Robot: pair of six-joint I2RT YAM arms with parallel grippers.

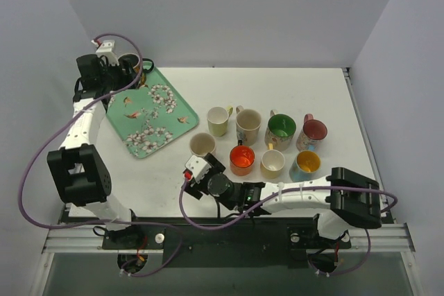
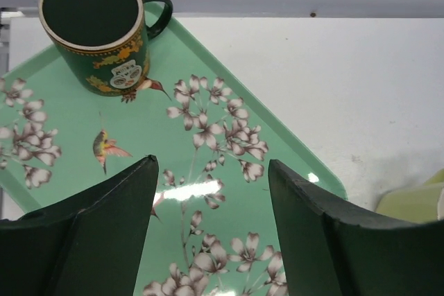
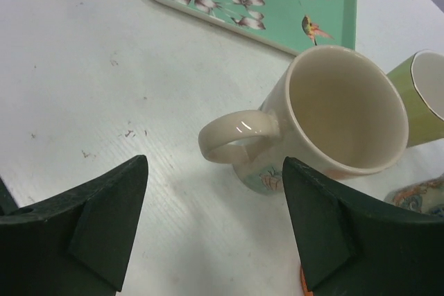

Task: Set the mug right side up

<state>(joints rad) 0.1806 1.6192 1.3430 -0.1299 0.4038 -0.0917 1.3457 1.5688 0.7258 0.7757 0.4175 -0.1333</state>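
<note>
Closest to the bases, the right gripper (image 3: 214, 168) hovers low over the table (image 1: 291, 88), jaws spread wide and holding nothing. Its wrist camera shows a cream mug (image 3: 333, 102) upright just ahead, handle nearest the fingers, detail the overhead view blurs. Beyond, 7 other mugs (image 1: 272, 163) stand mouth-up in 2 loose rows. Farther off, the left gripper (image 2: 211, 164) hangs over the floral tray (image 2: 55, 102), jaws likewise released, gripping nothing. Overhead, that arm hides the tray's far corner; only the left wrist view fully reveals the dark green mug (image 2: 94, 32) standing there upright. A yellow-green sliver (image 2: 416, 202) at that frame's edge is cut off, unidentifiable.
</note>
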